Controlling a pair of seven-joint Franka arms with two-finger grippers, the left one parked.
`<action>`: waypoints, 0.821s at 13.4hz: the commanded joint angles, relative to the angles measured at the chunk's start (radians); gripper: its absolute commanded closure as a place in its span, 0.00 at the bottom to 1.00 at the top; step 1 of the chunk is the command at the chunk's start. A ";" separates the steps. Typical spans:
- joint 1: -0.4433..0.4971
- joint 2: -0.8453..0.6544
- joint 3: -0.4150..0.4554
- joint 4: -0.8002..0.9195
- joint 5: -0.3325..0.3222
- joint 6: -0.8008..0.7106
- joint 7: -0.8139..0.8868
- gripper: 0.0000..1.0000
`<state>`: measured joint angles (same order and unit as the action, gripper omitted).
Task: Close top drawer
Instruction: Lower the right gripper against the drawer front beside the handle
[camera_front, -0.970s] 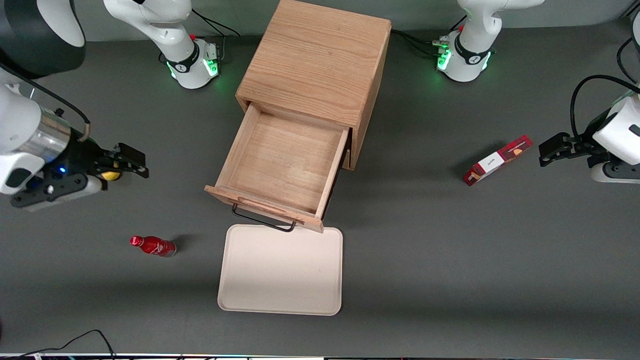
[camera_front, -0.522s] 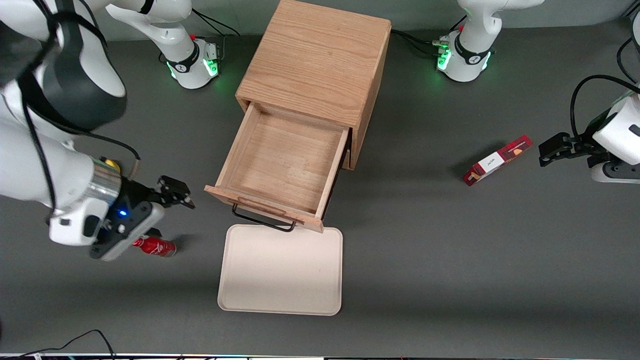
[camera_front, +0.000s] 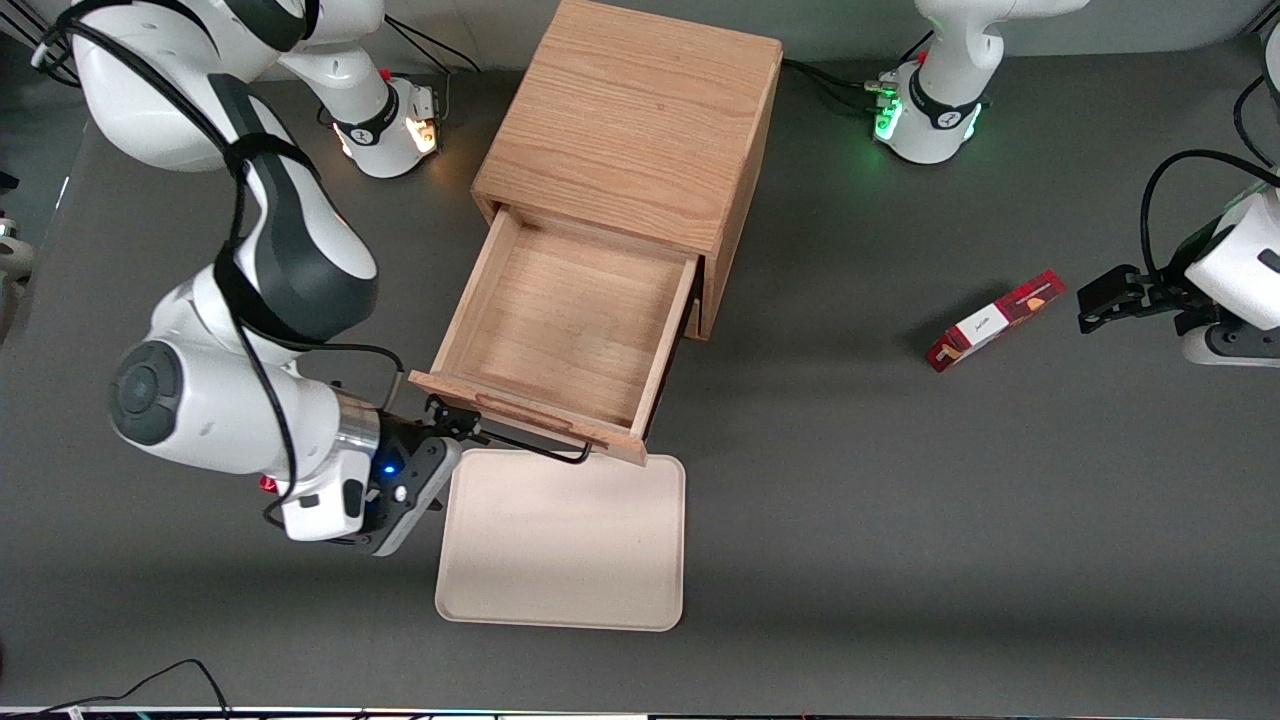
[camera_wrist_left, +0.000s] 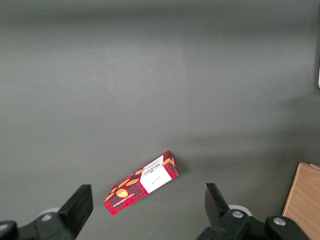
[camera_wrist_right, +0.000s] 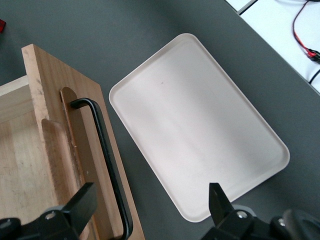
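Note:
The top drawer (camera_front: 560, 330) of the light oak cabinet (camera_front: 630, 120) stands pulled far out and is empty inside. Its front carries a wooden strip and a black wire handle (camera_front: 535, 450). My right gripper (camera_front: 452, 415) is open and empty, just in front of the drawer front at the end of the handle toward the working arm's side. In the right wrist view the drawer front (camera_wrist_right: 65, 150) and its handle (camera_wrist_right: 107, 165) lie between my spread fingers (camera_wrist_right: 82, 205), with nothing gripped.
A cream tray (camera_front: 562, 540) lies flat on the table right in front of the drawer, also in the right wrist view (camera_wrist_right: 200, 125). A red bottle (camera_front: 268, 485) peeks out under my arm. A red and white box (camera_front: 993, 320) lies toward the parked arm's end.
My right arm has swung from the table's edge across to the drawer front. The gripper now sits at the handle's end, covering most of the red bottle. The drawer has not moved.

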<state>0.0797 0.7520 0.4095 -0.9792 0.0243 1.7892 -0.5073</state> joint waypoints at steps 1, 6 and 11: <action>0.003 0.047 0.003 0.054 0.011 -0.021 -0.039 0.00; 0.005 0.072 0.005 0.039 0.011 -0.021 -0.039 0.00; 0.014 0.072 0.012 0.021 0.014 -0.017 -0.033 0.00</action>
<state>0.0894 0.8156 0.4144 -0.9762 0.0243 1.7850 -0.5237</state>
